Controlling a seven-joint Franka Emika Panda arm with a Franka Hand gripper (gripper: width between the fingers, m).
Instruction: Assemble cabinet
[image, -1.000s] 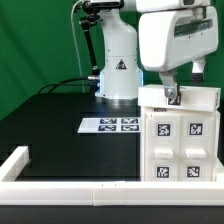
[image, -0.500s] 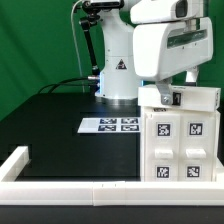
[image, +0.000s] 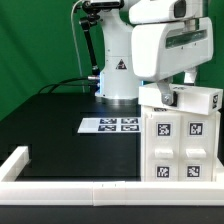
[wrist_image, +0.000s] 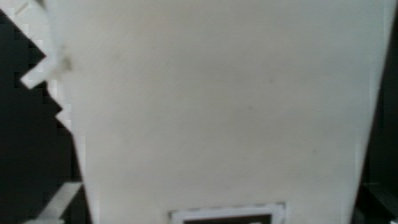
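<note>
The cabinet (image: 180, 150) is a white box with several square tags on its front, standing at the exterior view's right near the front rail. A white top panel (image: 200, 99) lies flat on it, turned a little, its right end nearer the camera. My gripper (image: 170, 96) is around the panel's middle, mostly hidden under the arm's white wrist housing, and appears shut on the panel. In the wrist view the white panel (wrist_image: 222, 110) fills nearly the whole picture, with the edge of a tag (wrist_image: 228, 213) showing. The fingers show at the bottom corners there.
The marker board (image: 110, 125) lies flat on the black table left of the cabinet. The robot's white base (image: 117, 70) stands behind it. A white rail frame (image: 60, 190) edges the table's front and left. A green backdrop stands behind.
The arm has barely moved over the cabinet. The top panel has gone from lying straight to turned a little, its right end now nearer the camera.
</note>
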